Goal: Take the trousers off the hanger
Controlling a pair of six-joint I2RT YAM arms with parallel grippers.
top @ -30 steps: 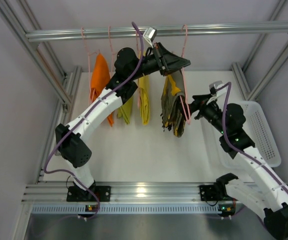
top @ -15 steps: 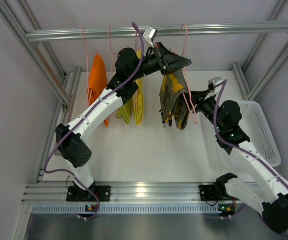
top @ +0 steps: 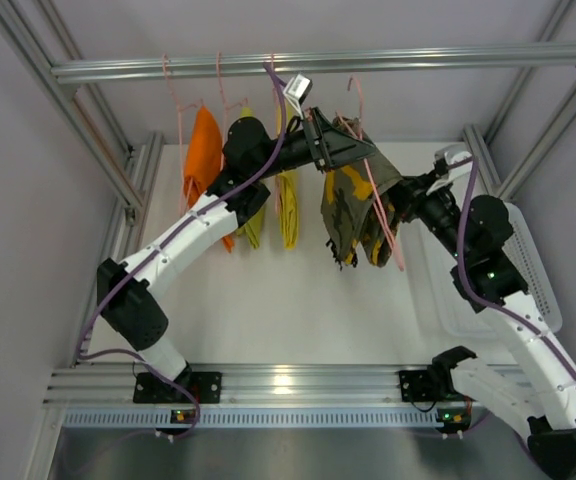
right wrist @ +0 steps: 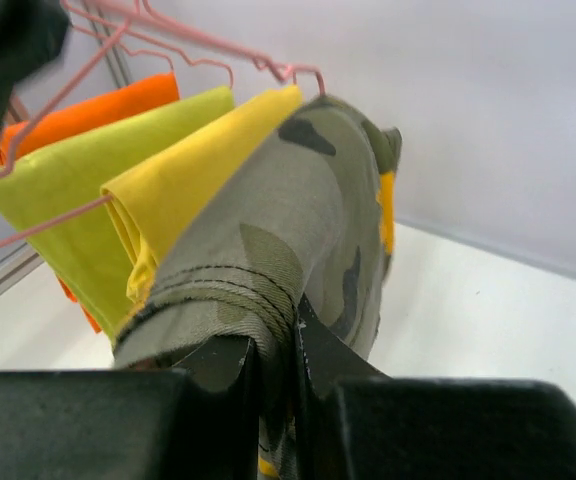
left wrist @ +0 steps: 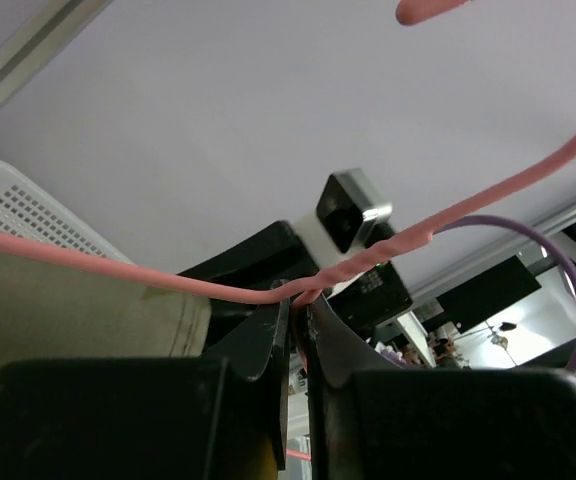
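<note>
Left wrist view: left pincer (left wrist: 296, 308) clamped together on the hanger (left wrist: 378, 252) wire.
Right pincer (right wrist: 286, 338) grips a fold of the trousers (right wrist: 303, 200) just above it; yellow garment (right wrist: 188, 168) beside.

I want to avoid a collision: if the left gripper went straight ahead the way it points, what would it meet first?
The left gripper, shut on the hanger, points at the right wrist camera; likely it meets that first, though depth is unclear.
</note>
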